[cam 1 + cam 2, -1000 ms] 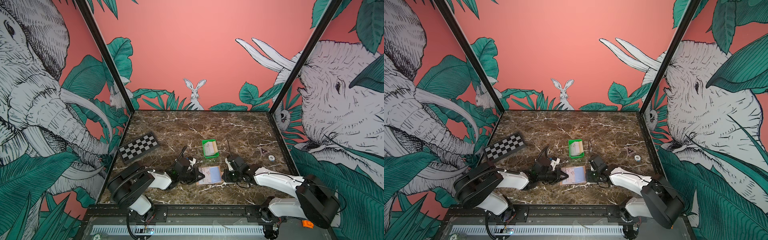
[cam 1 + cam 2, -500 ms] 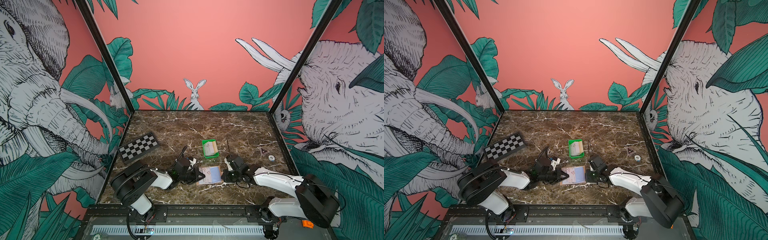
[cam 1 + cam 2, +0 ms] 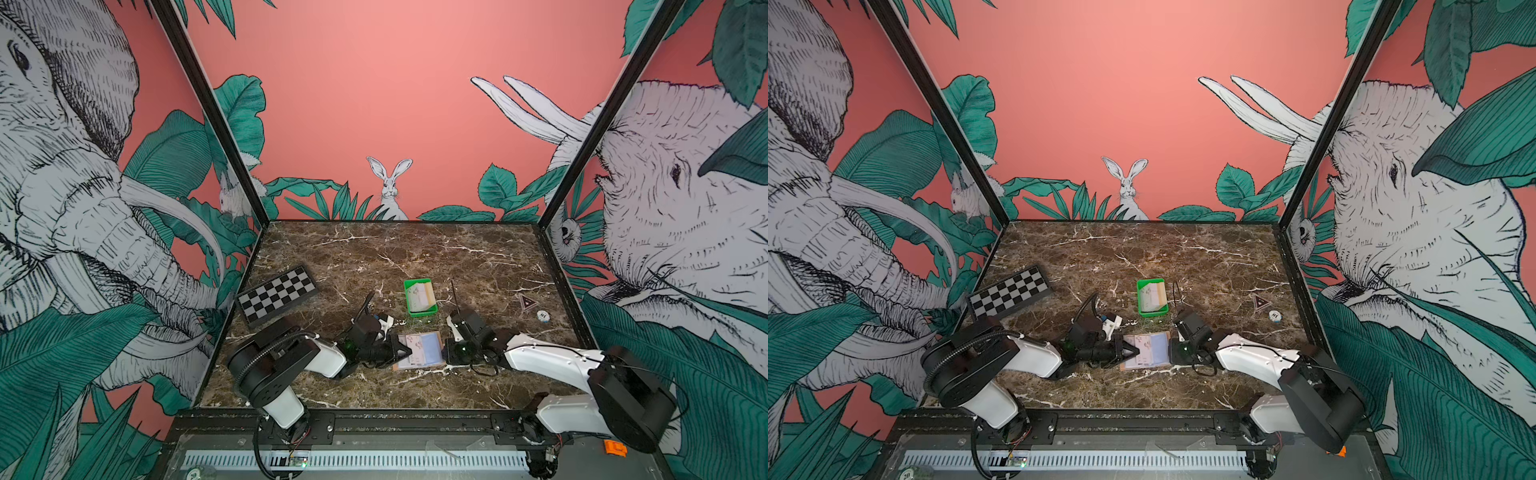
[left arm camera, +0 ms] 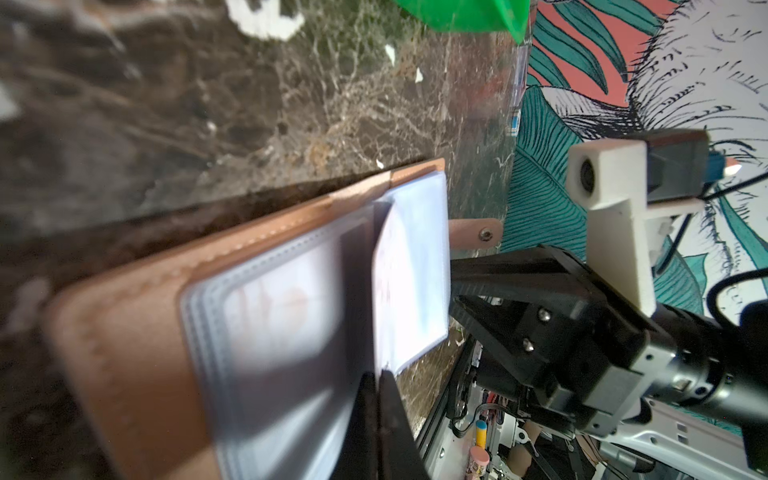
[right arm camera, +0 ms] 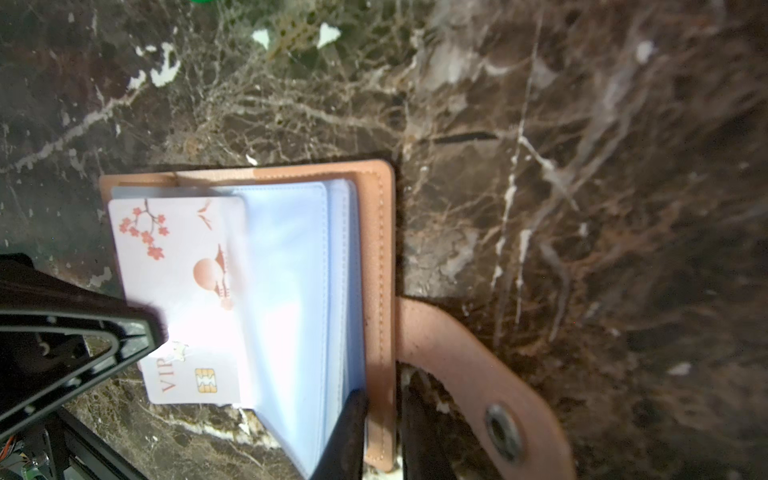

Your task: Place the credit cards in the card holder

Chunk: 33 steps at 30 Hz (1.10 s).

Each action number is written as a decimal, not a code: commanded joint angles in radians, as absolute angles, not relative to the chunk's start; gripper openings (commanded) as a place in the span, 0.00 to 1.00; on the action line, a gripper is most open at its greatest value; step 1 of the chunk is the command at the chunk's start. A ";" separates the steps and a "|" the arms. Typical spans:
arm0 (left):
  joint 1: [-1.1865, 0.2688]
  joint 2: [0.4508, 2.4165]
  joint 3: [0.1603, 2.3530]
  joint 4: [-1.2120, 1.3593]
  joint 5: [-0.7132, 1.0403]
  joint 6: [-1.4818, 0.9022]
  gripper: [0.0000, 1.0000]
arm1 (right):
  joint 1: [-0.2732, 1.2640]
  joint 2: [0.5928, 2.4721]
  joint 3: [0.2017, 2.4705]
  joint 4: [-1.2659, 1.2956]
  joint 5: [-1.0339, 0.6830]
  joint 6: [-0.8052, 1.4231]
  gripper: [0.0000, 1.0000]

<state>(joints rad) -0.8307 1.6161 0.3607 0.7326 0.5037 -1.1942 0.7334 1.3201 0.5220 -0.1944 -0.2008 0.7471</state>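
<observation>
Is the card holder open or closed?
Open: the card holder lies spread, its clear sleeves exposed and snap strap unfastened.

card holder: tan, pale blue sleeves
credit card: white, pink blossoms
tray: green
board: black-white checks
table: brown, white veins

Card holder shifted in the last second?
No. The card holder lies at the same spot on the near side of the green tray, its edge clamped in the right tool.
</observation>
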 commanded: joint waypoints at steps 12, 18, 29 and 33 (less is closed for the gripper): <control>-0.841 1.594 0.411 0.553 0.490 -1.150 0.18 | 0.750 1.339 0.526 -0.281 -0.145 0.733 0.12; -0.844 1.559 0.437 0.432 0.461 -1.113 0.23 | 0.758 1.351 0.529 -0.278 -0.143 0.732 0.09; -0.848 1.529 0.473 0.305 0.417 -1.071 0.17 | 0.765 1.355 0.533 -0.283 -0.131 0.730 0.07; -0.851 1.541 0.490 0.291 0.419 -1.063 0.14 | 0.764 1.358 0.538 -0.288 -0.130 0.727 0.07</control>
<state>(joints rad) -0.8459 1.5459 0.4755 0.3679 0.4488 -1.0859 0.7547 1.3342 0.5381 -0.2218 -0.1532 0.7353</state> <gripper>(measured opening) 0.141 0.070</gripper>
